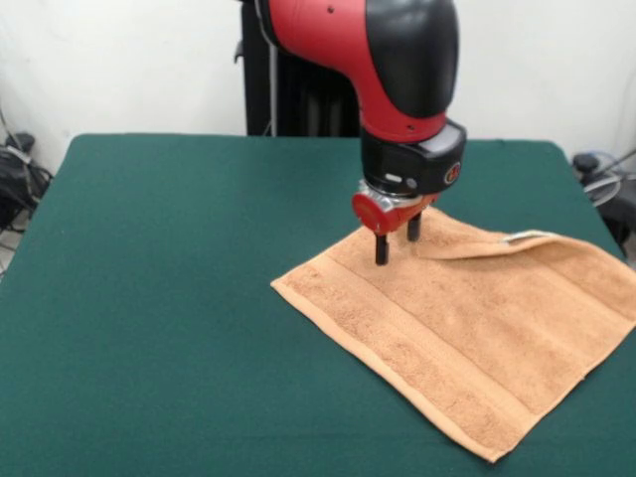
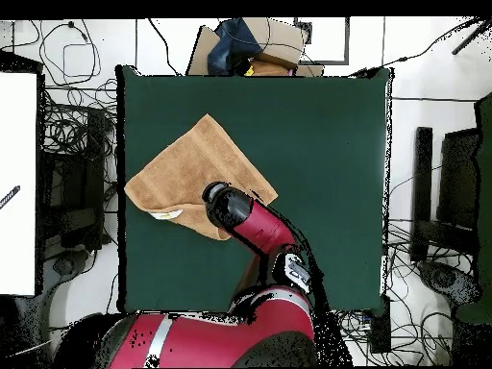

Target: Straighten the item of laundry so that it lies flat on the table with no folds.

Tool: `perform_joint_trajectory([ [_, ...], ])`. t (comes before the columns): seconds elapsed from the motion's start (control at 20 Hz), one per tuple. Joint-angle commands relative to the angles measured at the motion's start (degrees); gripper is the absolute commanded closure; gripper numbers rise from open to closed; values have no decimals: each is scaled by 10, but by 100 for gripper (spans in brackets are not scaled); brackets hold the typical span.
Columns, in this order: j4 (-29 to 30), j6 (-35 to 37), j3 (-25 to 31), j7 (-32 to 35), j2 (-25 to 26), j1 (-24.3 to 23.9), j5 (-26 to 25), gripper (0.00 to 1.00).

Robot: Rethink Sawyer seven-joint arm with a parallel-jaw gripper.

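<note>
The item of laundry [image 1: 467, 333] is a light orange-brown towel spread as a diamond on the right part of the green table [image 1: 149, 298]. Its far edge is folded over in a narrow flap, with a white label [image 1: 527, 237] showing on it. My gripper [image 1: 397, 243] stands upright over the towel's far corner, open, its two black fingers [image 1: 382, 248] apart and down at the cloth with nothing between them. In the overhead view the towel [image 2: 183, 168] lies at the table's [image 2: 317, 144] left side, and the arm's wrist [image 2: 223, 200] hides the gripper.
The towel's right corner reaches the table's right edge [image 1: 626, 288] in the front view. Cables [image 2: 72, 135] and boxes [image 2: 255, 43] lie on the floor around the table. The red arm [image 2: 264, 235] crosses the table's near side in the overhead view.
</note>
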Motion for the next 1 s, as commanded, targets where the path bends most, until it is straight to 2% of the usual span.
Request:
perform_joint_trajectory([
  [0.05, 30, -44, 74, -29, 35, -18, -31, 0],
  [0.35, 4, -4, 58, -23, 43, -7, -42, 0],
  [0.4, 6, -3, 59, -20, 41, -9, -47, 100],
  [1.0, 6, -16, 71, -23, 44, -22, -53, 100],
])
